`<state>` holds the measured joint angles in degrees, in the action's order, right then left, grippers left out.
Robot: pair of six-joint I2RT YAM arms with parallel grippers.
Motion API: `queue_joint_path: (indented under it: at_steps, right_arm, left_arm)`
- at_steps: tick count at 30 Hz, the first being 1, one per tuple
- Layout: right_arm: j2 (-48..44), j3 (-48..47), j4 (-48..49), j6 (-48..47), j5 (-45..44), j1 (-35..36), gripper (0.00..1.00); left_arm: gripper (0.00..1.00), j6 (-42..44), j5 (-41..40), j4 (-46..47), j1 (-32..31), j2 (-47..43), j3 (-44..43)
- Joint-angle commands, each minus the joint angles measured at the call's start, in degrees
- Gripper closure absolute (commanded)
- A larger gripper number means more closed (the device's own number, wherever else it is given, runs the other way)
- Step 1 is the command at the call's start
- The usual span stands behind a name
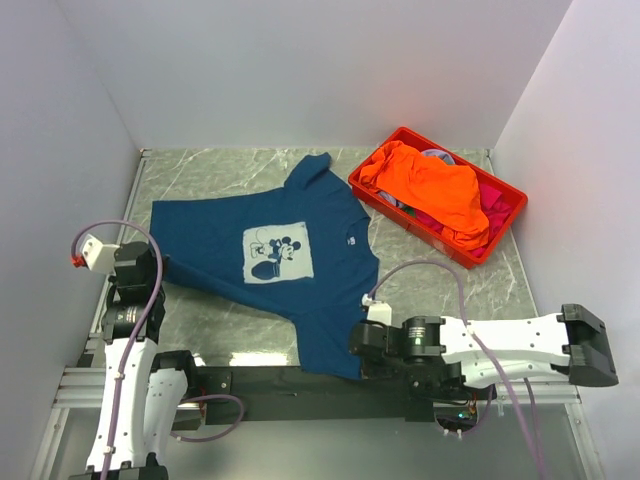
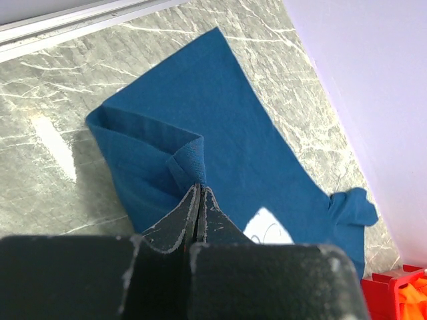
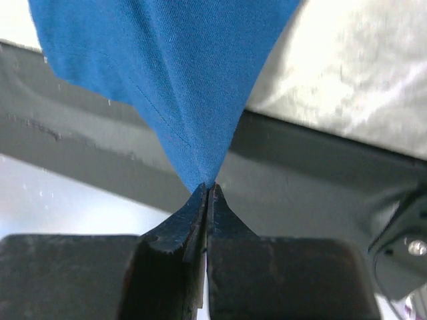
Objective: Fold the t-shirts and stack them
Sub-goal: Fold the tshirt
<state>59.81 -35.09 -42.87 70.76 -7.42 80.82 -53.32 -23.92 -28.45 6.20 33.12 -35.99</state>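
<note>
The navy-blue t-shirt (image 1: pixel 290 230) with a pale mouse print (image 1: pixel 277 252) lies spread on the marble table. My left gripper (image 1: pixel 158 268) is shut on its near-left edge, a small fold pinched at the tips (image 2: pixel 199 187). My right gripper (image 1: pixel 356 350) is shut on the shirt's near-right corner (image 3: pixel 211 185), which hangs past the table's front edge. The bright orange shirt (image 1: pixel 432 185) lies on magenta-pink shirts (image 1: pixel 493 208) in the red crate (image 1: pixel 368 190).
The red crate stands at the back right. White walls close in on the left, back and right. A black rail (image 1: pixel 290 381) runs along the table's near edge. Bare marble (image 1: pixel 220 320) shows between the grippers.
</note>
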Motion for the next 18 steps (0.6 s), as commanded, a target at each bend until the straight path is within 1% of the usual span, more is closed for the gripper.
queue_joint_path:
  at_steps: [1, 5, 9, 11, 13, 14, 15, 17, 18]
  right_arm:
    - [-2.9, -0.5, -5.9, 7.5, -2.2, 3.4, 1.00]
    - [-2.1, -4.1, -8.4, 7.6, -5.6, 4.9, 1.00]
    - [0.6, -11.4, -12.4, 2.7, -11.5, 3.2, 1.00]
    - [2.1, -13.5, -13.5, 0.0, -13.9, 0.0, 1.00]
    - [2.5, -15.5, -12.9, -5.2, -16.1, -3.0, 1.00]
    - [2.5, -16.1, -12.0, -7.2, -16.6, -6.4, 1.00]
    - [2.3, -16.4, -10.1, -11.3, -16.9, -8.4, 1.00]
    - [2.2, -17.3, -7.6, -15.5, -16.9, -12.4, 1.00]
    - [2.2, -18.0, -5.1, -19.4, -16.7, -15.8, 1.00]
  left_arm:
    - [0.99, -0.3, -1.3, 0.1, 0.2, -1.1, -0.4]
    - [0.99, -0.5, -1.3, -0.4, 0.2, -2.1, -0.1]
    - [1.00, -1.0, -3.1, -0.7, 0.2, -2.5, 0.0]
    - [0.99, -1.5, -3.9, -0.9, 0.2, -2.5, 0.3]
    - [0.99, -2.0, -5.7, -1.0, 0.3, -2.4, 0.8]
    - [0.99, -2.7, -6.4, -0.9, 0.2, -2.4, 1.0]
    - [0.99, -3.1, -7.1, -1.0, 0.3, -2.4, 1.3]
    - [0.99, -4.1, -8.9, -0.6, 0.2, -2.5, 2.6]
    - [0.99, -4.3, -9.2, 0.0, 0.2, -2.4, 3.0]
